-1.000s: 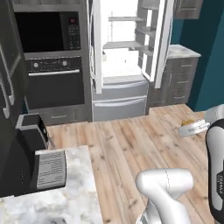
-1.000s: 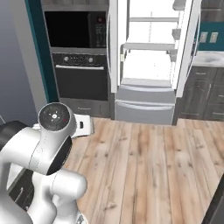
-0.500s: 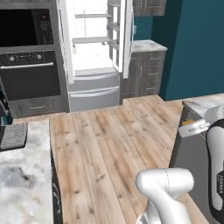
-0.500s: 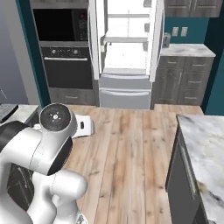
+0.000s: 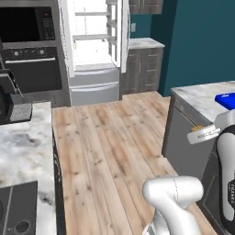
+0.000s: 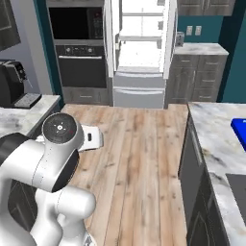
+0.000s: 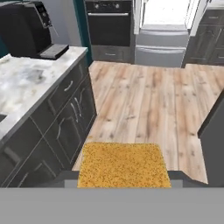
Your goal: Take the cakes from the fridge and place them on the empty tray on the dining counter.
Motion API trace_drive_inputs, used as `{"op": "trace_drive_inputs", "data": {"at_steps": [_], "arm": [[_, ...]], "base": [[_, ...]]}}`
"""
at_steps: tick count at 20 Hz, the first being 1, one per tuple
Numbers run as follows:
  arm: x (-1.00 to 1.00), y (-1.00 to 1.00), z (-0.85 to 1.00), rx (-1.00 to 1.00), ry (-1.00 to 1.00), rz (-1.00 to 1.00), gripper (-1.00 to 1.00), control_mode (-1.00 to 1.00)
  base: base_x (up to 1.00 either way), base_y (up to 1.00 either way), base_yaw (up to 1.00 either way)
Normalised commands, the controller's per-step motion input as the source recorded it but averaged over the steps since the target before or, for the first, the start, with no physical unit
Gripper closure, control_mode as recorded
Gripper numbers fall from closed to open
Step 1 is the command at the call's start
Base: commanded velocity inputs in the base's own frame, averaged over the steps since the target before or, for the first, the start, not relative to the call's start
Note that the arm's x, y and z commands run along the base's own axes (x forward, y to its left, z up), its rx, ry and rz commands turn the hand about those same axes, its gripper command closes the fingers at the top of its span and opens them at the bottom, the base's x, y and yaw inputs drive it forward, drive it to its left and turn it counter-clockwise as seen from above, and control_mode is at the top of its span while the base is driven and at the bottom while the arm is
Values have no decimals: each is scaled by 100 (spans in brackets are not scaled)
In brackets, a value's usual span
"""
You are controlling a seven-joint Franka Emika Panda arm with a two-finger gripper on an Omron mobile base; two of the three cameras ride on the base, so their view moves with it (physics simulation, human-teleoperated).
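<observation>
Gripper (image 7: pixel 124 181) clasping tan cake (image 7: pixel 124 165) (fridge (image 6: pixel 141 48) open)

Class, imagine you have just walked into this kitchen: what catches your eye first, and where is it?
Straight ahead, the fridge stands open at the far wall, its white inside glowing beside the black oven. In the hand view a flat tan-brown cake sits close before the camera, and in the right base view a corner of the bright blue tray shows on the marble dining counter at right.

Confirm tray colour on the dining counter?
Bright blue tray, at the edge of the white-grey marble dining counter; clearest in the right base view.
</observation>
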Motion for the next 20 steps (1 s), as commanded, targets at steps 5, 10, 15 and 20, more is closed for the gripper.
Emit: {"op": "trace_drive_inputs", "data": {"at_steps": [5, 10, 15, 20], "arm": [[0, 0, 0, 0, 0, 0, 100, 100], [0, 0, 0, 0, 0, 0, 100, 100], [0, 0, 0, 0, 0, 0, 100, 100], [0, 0, 0, 0, 0, 0, 100, 100]], "base": [[-100, -11, 0], [-100, -18, 0], [-100, -10, 0], [-100, -13, 0]]}}
